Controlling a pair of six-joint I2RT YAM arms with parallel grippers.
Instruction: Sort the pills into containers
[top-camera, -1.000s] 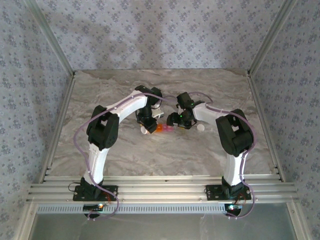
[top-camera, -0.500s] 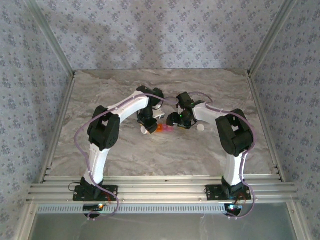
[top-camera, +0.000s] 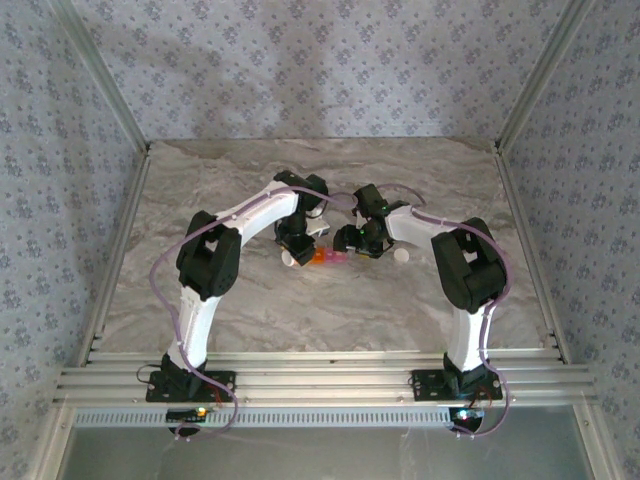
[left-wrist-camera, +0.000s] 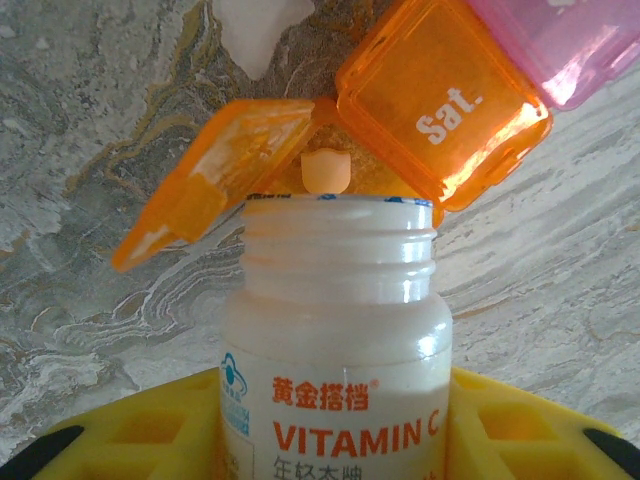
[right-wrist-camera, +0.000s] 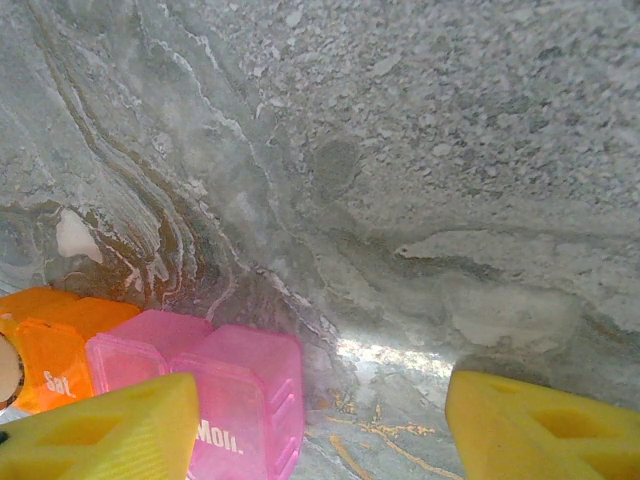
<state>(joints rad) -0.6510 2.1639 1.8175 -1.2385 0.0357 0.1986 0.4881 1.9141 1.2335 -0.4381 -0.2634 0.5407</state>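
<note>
My left gripper (left-wrist-camera: 335, 425) is shut on a white vitamin C bottle (left-wrist-camera: 335, 330), its yellow fingers (left-wrist-camera: 130, 435) on both sides. The bottle has no cap and tilts towards the containers (left-wrist-camera: 445, 105). One pale orange pill (left-wrist-camera: 325, 172) sits at the bottle's mouth, over the open orange compartment next to the shut one marked "Sat.". The joined pink compartments (right-wrist-camera: 215, 385) run on from it. My right gripper (right-wrist-camera: 320, 430) is open, its left finger (right-wrist-camera: 100, 430) against the pink "Mon." end and bare table between the fingers. From above, both grippers (top-camera: 296, 243) (top-camera: 358, 243) flank the containers (top-camera: 328, 258).
A small white cap (top-camera: 402, 255) lies on the marble table (top-camera: 250, 300) just right of my right gripper. Aluminium frame posts and patterned walls enclose the table on the left, right and back. Open marble surrounds the arms.
The left arm's elbow has shifted very slightly. Both grippers, the bottle and the containers stay where they were.
</note>
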